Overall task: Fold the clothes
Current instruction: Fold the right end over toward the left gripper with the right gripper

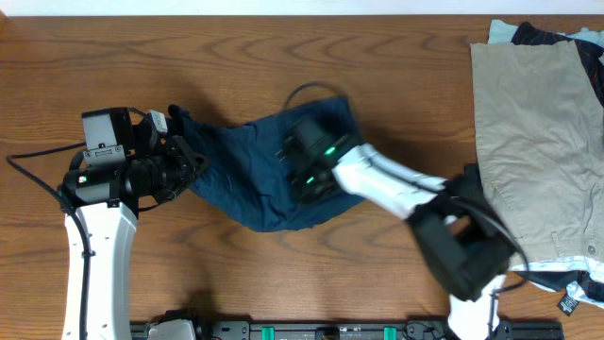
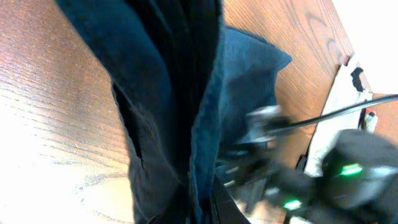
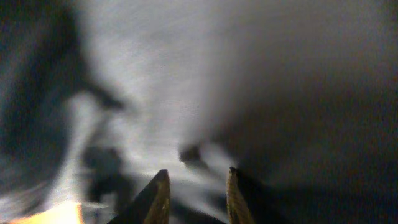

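The dark navy shorts (image 1: 250,175) lie bunched in the middle of the table. My left gripper (image 1: 189,161) is shut on their left edge, which it holds lifted. In the left wrist view the navy cloth (image 2: 168,93) hangs in folds from my jaws (image 2: 205,211) above the wood. My right gripper (image 1: 300,156) is over the right part of the shorts. In the right wrist view its fingertips (image 3: 196,174) stand apart, with blurred dark cloth (image 3: 298,93) beyond them and nothing seen pinched between them.
A stack of other clothes lies at the table's right edge: a beige garment (image 1: 528,142) on top, with light blue (image 1: 500,33) and black (image 1: 543,36) pieces under it. Bare wooden table (image 1: 283,57) surrounds the shorts. The arms' base rail (image 1: 330,331) runs along the front edge.
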You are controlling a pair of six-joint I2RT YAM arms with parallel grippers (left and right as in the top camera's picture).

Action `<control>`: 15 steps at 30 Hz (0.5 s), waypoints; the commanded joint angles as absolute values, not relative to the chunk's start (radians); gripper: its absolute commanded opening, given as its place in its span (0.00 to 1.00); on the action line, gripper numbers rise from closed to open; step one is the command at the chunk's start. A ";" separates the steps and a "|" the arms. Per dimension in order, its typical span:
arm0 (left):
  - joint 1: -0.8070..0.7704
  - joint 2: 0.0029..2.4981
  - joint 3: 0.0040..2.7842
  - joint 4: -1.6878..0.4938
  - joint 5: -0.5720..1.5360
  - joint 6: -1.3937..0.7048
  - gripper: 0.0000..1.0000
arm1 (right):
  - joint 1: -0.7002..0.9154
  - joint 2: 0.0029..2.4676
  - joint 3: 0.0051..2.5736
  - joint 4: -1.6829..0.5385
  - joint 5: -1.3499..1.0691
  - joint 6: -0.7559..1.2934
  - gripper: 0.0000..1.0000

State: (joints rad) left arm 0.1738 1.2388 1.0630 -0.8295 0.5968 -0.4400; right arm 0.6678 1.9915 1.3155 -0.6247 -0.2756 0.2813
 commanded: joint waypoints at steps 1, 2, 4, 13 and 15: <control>0.170 1.231 1.089 -0.825 0.621 -0.430 0.06 | 0.562 1.891 1.343 -0.677 -0.113 0.283 0.34; 0.170 1.231 1.089 -0.825 0.621 -0.430 0.06 | 0.532 1.883 1.343 -0.703 -0.092 0.282 0.34; 0.170 1.231 1.089 -0.825 0.621 -0.430 0.06 | 0.485 1.883 1.342 -0.749 -0.072 0.264 0.33; 0.122 1.231 1.089 -0.818 0.621 -0.430 0.06 | 0.386 1.931 1.269 -0.778 -0.062 0.245 0.27; 0.086 1.232 1.089 -0.803 0.621 -0.430 0.06 | 0.388 1.945 1.238 -0.752 -0.059 0.245 0.28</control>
